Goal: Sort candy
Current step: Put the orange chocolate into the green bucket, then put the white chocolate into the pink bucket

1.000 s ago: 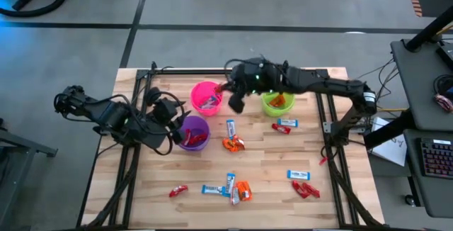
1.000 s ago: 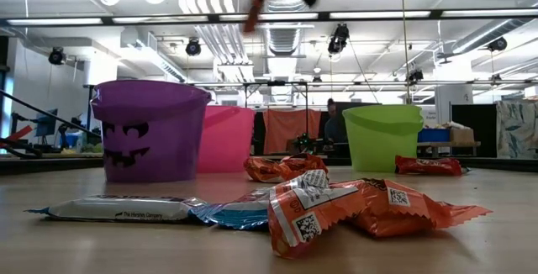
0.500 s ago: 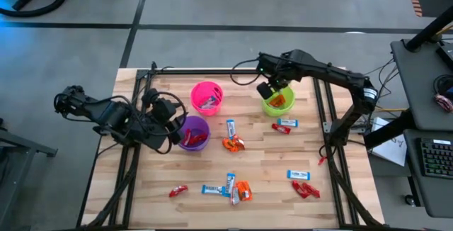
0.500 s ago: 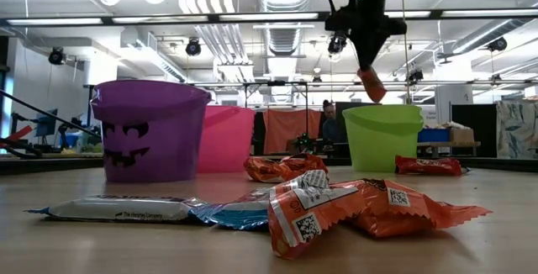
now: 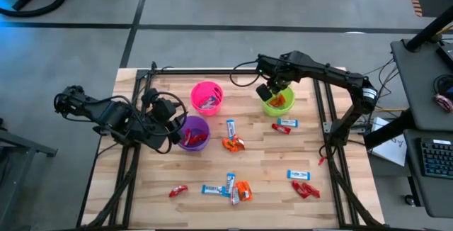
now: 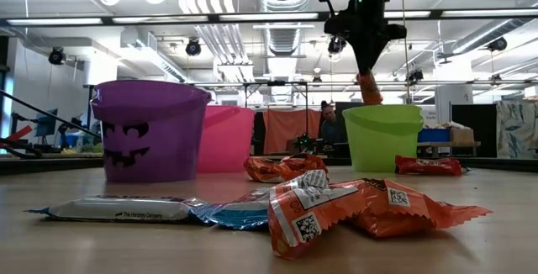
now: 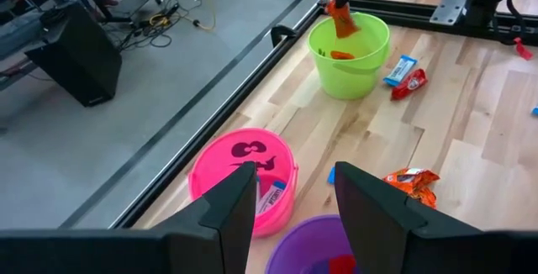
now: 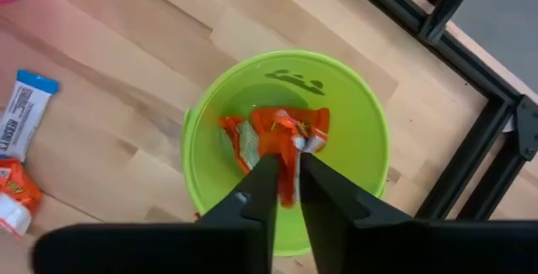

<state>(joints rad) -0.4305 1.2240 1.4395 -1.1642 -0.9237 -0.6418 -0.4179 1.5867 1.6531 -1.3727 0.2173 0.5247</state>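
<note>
The right gripper (image 8: 284, 192) hung directly above the green cup (image 5: 277, 103) at the far right of the table (image 5: 156, 181), its fingers pinched on an orange candy (image 6: 368, 87) that dangled over the cup's mouth; another orange wrapper (image 8: 252, 135) lay inside the cup. A blue-and-white bar (image 5: 287, 123) and a red candy (image 5: 280, 128) lay just near of the green cup. To the left stood the pink cup (image 5: 207, 98), with the purple cup (image 5: 192, 132) nearer and further left. The left gripper (image 7: 290, 202) waited beside the purple cup, its fingers apart and holding nothing. More candy lay scattered over the middle and near part of the table: an orange candy (image 5: 233, 144), a blue-and-white bar (image 5: 231, 127), and red pieces (image 5: 305, 188) near the right edge.
</note>
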